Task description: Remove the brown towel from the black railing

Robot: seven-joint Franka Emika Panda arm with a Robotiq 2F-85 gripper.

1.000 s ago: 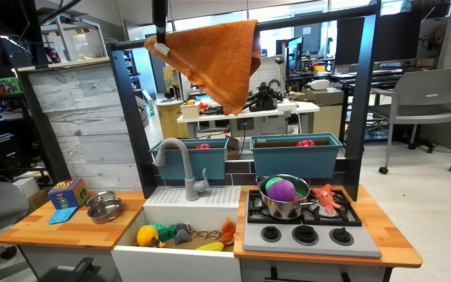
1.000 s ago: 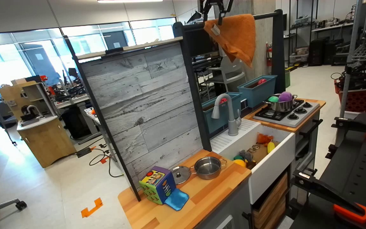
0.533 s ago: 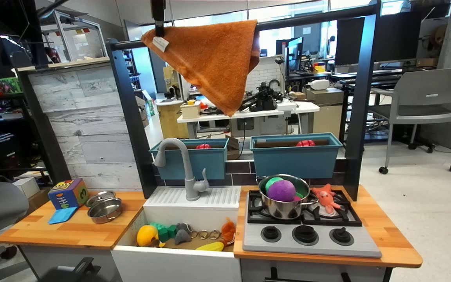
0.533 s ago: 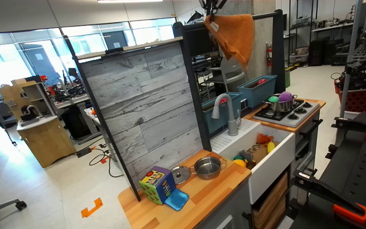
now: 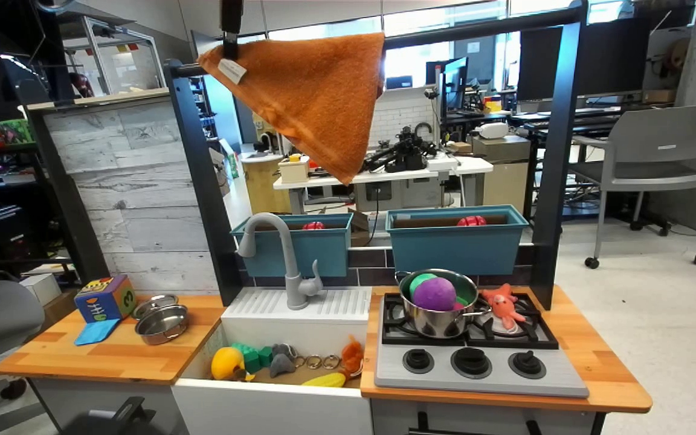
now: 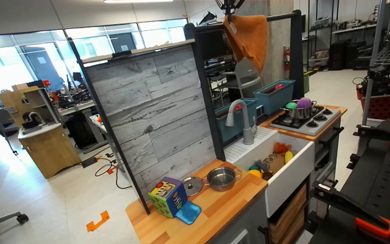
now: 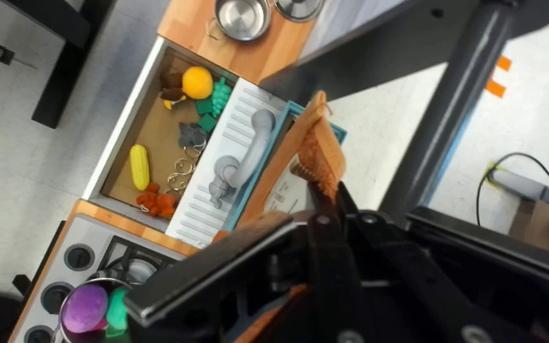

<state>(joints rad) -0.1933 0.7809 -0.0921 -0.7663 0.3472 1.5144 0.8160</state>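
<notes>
The brown towel [image 5: 312, 90] hangs at the black railing [image 5: 481, 30], its lower corner drooping in front of the blue planters. Near its upper left corner, beside a white tag, my gripper [image 5: 231, 51] is shut on the cloth. The wrist view has a fold of the towel [image 7: 322, 147] pinched between the fingertips of the gripper [image 7: 331, 193], with the railing [image 7: 451, 109] running just to the right. An exterior view also has the gripper [image 6: 229, 17] above the towel [image 6: 249, 40], whose far upper part meets the railing [image 6: 279, 17]. How the cloth lies behind the bar is mostly hidden.
Upright black posts [image 5: 556, 157] flank the railing. Below stand a grey faucet [image 5: 287, 260], two blue planters [image 5: 454, 241] and a sink [image 5: 272, 411] holding several toys. A pot [image 5: 438, 323] with balls sits on the stove, and a pan [image 6: 221, 179] on the wooden counter.
The gripper has closed on the towel's tagged corner. Gripper and towel have shifted leftward along the railing in an exterior view, and the towel's lower corner hangs slightly lower.
</notes>
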